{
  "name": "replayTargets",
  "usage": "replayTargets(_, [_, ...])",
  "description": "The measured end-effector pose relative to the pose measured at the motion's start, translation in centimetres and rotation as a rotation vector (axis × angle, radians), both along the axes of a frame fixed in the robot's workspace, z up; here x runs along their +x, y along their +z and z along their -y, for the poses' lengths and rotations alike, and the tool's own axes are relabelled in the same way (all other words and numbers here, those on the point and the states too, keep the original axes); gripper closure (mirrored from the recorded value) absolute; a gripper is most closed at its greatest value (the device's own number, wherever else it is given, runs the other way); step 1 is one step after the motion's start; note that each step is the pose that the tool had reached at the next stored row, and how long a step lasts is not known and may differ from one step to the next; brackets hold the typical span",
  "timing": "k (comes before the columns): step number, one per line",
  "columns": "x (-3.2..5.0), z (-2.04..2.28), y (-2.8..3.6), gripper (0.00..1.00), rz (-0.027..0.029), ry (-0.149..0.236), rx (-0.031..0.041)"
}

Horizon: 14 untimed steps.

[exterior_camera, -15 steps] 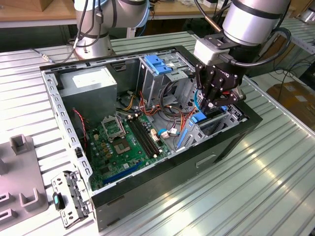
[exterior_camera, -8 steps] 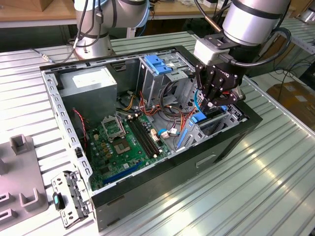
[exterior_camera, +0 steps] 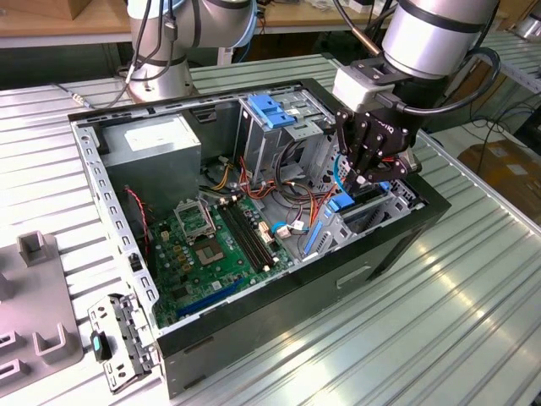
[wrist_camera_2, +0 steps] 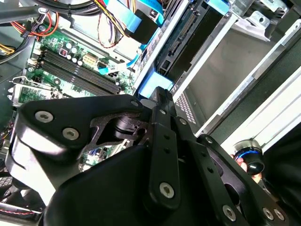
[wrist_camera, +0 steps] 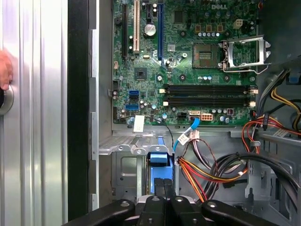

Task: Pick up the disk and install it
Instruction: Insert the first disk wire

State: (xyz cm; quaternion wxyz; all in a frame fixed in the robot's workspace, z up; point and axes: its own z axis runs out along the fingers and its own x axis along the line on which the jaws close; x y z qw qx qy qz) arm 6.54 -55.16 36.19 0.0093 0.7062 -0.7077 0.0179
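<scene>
Ribbed metal bench [exterior_camera: 456,321] across the room, a cardboard box [exterior_camera: 500,161] beyond its edge. On it lies the open black computer case [exterior_camera: 279,338], green motherboard [exterior_camera: 211,245] facing up. The silver arm [exterior_camera: 439,34] leans in from the exterior view's right. There's the disk [wrist_camera_2: 188,44], sitting in the grey drive bay [wrist_camera_2: 235,66] at the case's corner. The hand [wrist_camera: 163,182] is narrow, its tips at the disk's blue end. A person's fingers [wrist_camera: 3,70] hold a round black knob.
</scene>
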Motion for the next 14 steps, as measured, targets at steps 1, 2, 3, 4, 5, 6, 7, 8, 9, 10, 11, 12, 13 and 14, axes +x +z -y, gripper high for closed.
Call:
replayTargets(1, [0.3, 0.0, -0.01, 0.89, 0.0001, 0.0, 0.0001])
replayTargets(2, [0.6, 0.01, 0.0, 0.89, 0.0, 0.0, 0.0])
replayTargets(3, [1.02, 0.0, -0.01, 0.89, 0.0, 0.0, 0.0001])
replayTargets(4, [1.42, 0.0, -0.01, 0.89, -0.0001, 0.0, 0.0])
replayTargets(5, [1.9, 0.0, -0.01, 0.89, 0.0, 0.0, -0.0004])
replayTargets(6, [2.28, 0.0, 0.0, 0.89, 0.0, 0.0, -0.0011])
replayTargets(7, [2.87, 0.0, 0.0, 0.89, 0.0, 0.0, -0.0024])
replayTargets(8, [3.19, 0.0, 0.0, 0.89, -0.0001, 0.0, -0.0033])
replayTargets(9, [3.48, 0.0, -0.01, 0.89, 0.0, 0.0, -0.0039])
replayTargets(10, [3.71, 0.0, -0.01, 0.89, 0.0, 0.0, -0.0045])
replayTargets(11, [3.73, -0.01, -0.01, 0.89, 0.0, 0.0, -0.0045])
replayTargets(12, [3.79, 0.0, 0.01, 0.89, -0.0001, 0.004, -0.0048])
replayTargets(13, [3.84, 0.01, 0.09, 0.89, -0.0002, 0.011, -0.0048])
replayTargets(14, [3.87, 0.0, 0.22, 0.89, -0.0004, 0.015, -0.0047])
